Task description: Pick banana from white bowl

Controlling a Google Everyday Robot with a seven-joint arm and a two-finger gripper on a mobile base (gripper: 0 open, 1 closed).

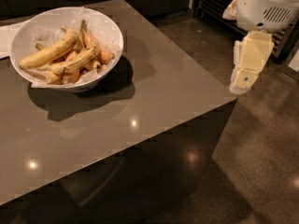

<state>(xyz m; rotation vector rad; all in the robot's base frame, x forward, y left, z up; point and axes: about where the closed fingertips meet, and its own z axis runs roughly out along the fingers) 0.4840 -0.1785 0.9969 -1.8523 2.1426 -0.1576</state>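
Camera view: banana (80,59) in white bowl (113,31), hand (244,80) far right.

Single view, set high and looking down at a slant over a dark table (154,92) and the glossy floor (261,139) beyond its near right corner. Held at middling range: takes in most of the tabletop, cropped at the left and bottom edges. Frames the gripper (243,78) at the right side, hanging off the table just past its right edge, beneath the white arm housing (264,6) that is cut by the top border. Places the white bowl (112,29) well apart to the gripper's left and farther back, in the top-left corner, seen from above and down into its inside.
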